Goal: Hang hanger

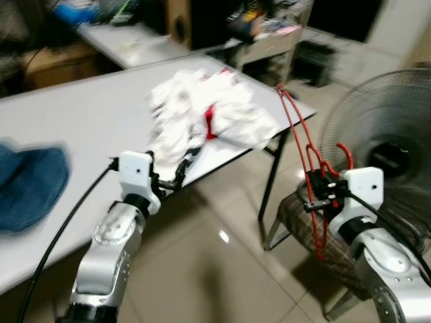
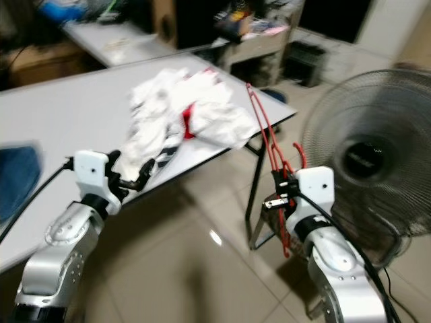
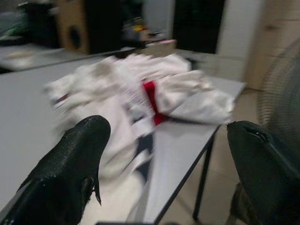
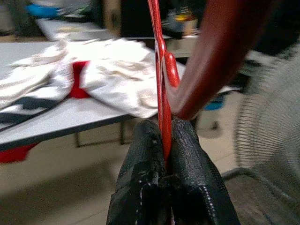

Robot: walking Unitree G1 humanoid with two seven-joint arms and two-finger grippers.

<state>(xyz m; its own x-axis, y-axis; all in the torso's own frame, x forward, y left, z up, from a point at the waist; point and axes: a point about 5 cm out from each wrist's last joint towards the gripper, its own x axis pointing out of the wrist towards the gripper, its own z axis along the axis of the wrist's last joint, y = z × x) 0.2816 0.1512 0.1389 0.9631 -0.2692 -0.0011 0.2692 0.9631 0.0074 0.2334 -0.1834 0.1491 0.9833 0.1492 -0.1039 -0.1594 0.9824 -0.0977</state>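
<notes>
The right gripper (image 1: 322, 190) is clamped on a red hanger (image 1: 302, 145), its two black fingers (image 4: 145, 173) pressed together on the thin red wire; the hanger stands in the air just off the corner of the white table (image 1: 81, 121), its long side rising toward the table's far corner and its hook (image 1: 345, 153) curling up beside the gripper's white housing; the hanger touches nothing else that can be made out. The left gripper (image 1: 170, 180) hangs at the table's near edge with its fingers (image 3: 70, 159) spread apart and holding nothing; it points at a heap of white clothing (image 1: 209, 114) with a red band (image 3: 152, 101) and a dark stripe, which lies on the table top near that corner, one part trailing toward the edge. A blue garment (image 1: 30, 182) lies on the table to the robot's left, well apart from the heap. Behind the right arm stands a large floor fan (image 1: 384, 148); below the hanger is a chair (image 1: 303, 222) with a brown checked seat, on a tiled floor (image 1: 215, 269). The views are somewhat blurred.
</notes>
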